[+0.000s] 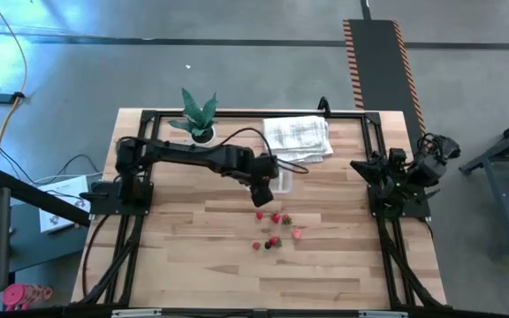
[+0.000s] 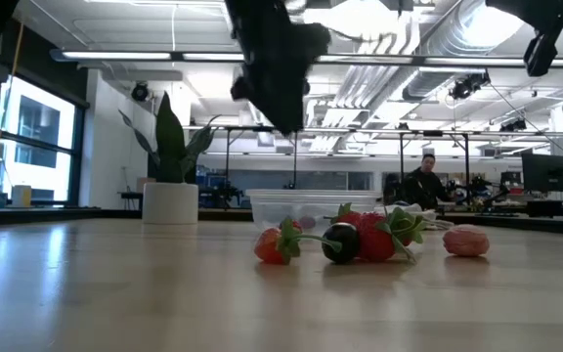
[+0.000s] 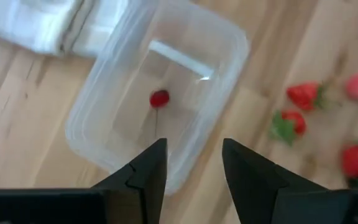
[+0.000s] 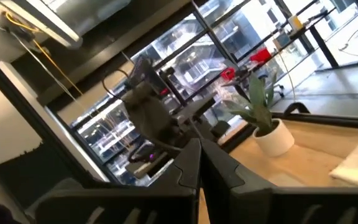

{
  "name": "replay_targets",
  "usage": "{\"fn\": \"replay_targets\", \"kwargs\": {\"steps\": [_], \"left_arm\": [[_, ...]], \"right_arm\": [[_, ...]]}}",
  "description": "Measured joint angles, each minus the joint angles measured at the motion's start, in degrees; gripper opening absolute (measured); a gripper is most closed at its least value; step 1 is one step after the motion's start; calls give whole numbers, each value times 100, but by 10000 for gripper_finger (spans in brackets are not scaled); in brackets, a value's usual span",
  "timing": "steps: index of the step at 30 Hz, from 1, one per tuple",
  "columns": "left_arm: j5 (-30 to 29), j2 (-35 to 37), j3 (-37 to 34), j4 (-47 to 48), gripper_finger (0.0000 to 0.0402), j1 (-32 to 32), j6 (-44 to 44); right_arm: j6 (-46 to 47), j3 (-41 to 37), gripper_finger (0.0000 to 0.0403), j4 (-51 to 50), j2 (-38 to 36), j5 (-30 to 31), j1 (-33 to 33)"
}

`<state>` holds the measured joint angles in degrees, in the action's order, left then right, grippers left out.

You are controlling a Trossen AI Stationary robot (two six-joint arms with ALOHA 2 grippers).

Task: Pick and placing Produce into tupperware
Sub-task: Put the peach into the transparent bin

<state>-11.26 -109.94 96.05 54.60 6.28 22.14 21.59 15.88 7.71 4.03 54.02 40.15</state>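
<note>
The tupperware (image 3: 160,93) is a clear shallow container standing on the wooden table beside the white folded towel (image 3: 36,25). One small red berry (image 3: 159,98) lies on its floor. Several more red, dark and pink pieces of produce (image 1: 277,228) lie scattered on the table nearer the front edge, and they also show in the low view as produce (image 2: 360,238). My left gripper (image 3: 194,149) hovers open above the near rim of the tupperware (image 1: 284,182) and holds nothing. My right gripper (image 4: 199,168) is shut and held high near the table's right edge.
A potted green plant (image 1: 200,115) stands at the far edge, left of the towel (image 1: 299,137). Black frame rails run along the table's sides. Bare wood lies toward the near edge, in front of the produce. A person sits in the room far beyond the table (image 2: 423,181).
</note>
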Motion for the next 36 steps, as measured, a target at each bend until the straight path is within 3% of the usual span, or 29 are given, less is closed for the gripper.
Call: {"fn": "replay_targets", "kwargs": {"steps": [7,10,16,20,26,31,36], "left_arm": [[-167,423,0,504,146,-673,213],[-179,441,0,699,146,-918,221],[-365,441,-3,1429,146,-1091,456],[-482,478,-7,1985,146,-1082,537],[-751,783,-9,2184,146,-1082,424],[-1037,1324,-9,2272,146,-1082,408],[-1325,1902,-7,2536,146,-1080,470]], "right_arm": [[-100,1127,1,-569,1144,-53,0],[282,1930,1,-1631,1821,-53,-3],[2037,3611,1,-4207,3487,-323,-105],[2914,4607,15,-5471,4647,-1093,-521],[3607,5626,84,-6627,6238,-2497,-1256],[4133,5910,140,-6962,7333,-3540,-1730],[4446,5808,164,-6732,8104,-4243,-1891]]}}
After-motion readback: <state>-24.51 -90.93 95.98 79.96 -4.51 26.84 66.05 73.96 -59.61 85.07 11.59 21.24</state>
